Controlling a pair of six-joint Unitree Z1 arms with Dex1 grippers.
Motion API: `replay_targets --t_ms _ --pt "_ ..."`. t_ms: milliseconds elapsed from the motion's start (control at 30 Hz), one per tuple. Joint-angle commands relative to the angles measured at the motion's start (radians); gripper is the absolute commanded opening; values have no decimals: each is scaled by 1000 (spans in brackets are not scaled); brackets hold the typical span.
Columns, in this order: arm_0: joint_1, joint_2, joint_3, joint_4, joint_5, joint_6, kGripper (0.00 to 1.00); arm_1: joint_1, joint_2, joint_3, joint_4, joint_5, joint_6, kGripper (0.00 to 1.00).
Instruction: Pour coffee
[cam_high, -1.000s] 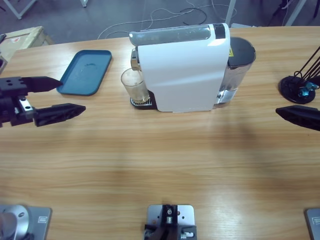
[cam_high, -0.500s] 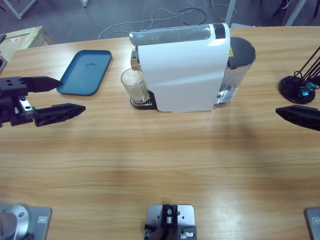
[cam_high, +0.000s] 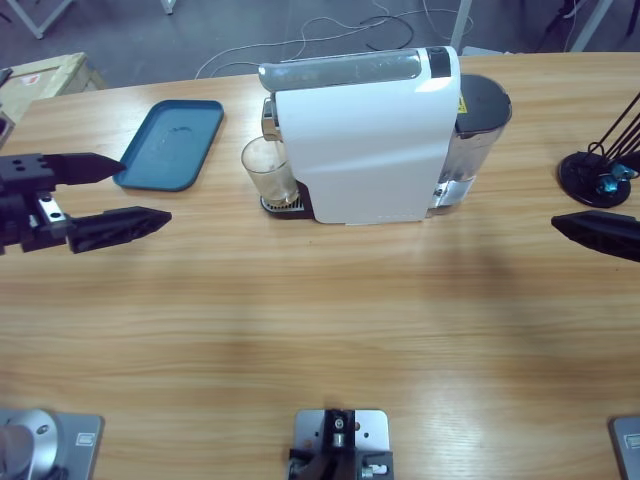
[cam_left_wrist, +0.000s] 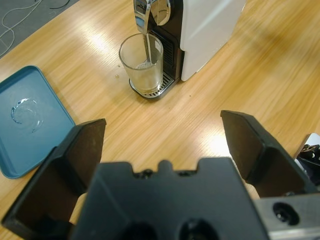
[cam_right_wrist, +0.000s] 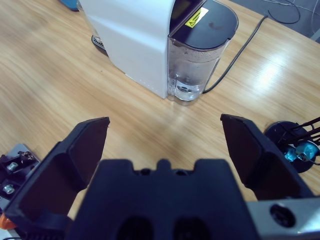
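Coffee (cam_left_wrist: 144, 65): thin pale stream falling from the chrome spout (cam_left_wrist: 143, 11) into a clear tumbler (cam_left_wrist: 142, 64), with a shallow pale layer gathering at the bottom; located well ahead of the left gripper (cam_left_wrist: 165, 142), centred between its two jaws in the left wrist view, not touched. Tumbler: clear, smooth, slightly tapered, upright on the slotted metal drip grille (cam_left_wrist: 155, 90) at the machine's front. Coffee machine (cam_high: 365, 135): glossy white curved shell, silver top band, black front recess; at its far end a clear ribbed water tank (cam_right_wrist: 195, 70) under a dark lid bearing a yellow warning label, black cord trailing off behind. Left gripper, seen also at the high view's left edge (cam_high: 120, 192): matte black wedge jaws spread wide, nothing between them, just beside the tray's near corner. Tray (cam_high: 170, 143): teal, rounded rectangle with low rim, faint ring mark inside, lying flat to the left of the tumbler. Right gripper (cam_right_wrist: 165, 145): same black jaws, spread wide and empty, facing the tank end of the machine; only one jaw tip visible at the high view's right edge (cam_high: 598, 234). Black round-based wire capsule rack near that gripper. Table (cam_high: 320, 330): long, pale wood, fine straight grain, light sheen.
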Motion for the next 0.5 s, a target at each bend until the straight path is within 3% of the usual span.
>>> replay_targets --t_ms 33,167,233,300,367,500 --pt "-9 3 21 -3 4 -19 995 11 20 32 6 -4 -14 1000" --pt "1 12 49 -79 -89 71 987 11 18 34 23 -1 -13 1000" --pt "110 67 49 -108 -133 153 988 11 26 31 23 -1 -13 1000" --pt "237 126 38 -161 -266 221 988 11 42 23 23 -1 -13 1000" --pt "306 203 19 -212 -393 282 988 11 59 19 23 6 -13 1000" --pt "314 366 6 -342 -444 377 988 11 81 18 26 23 -9 1000"
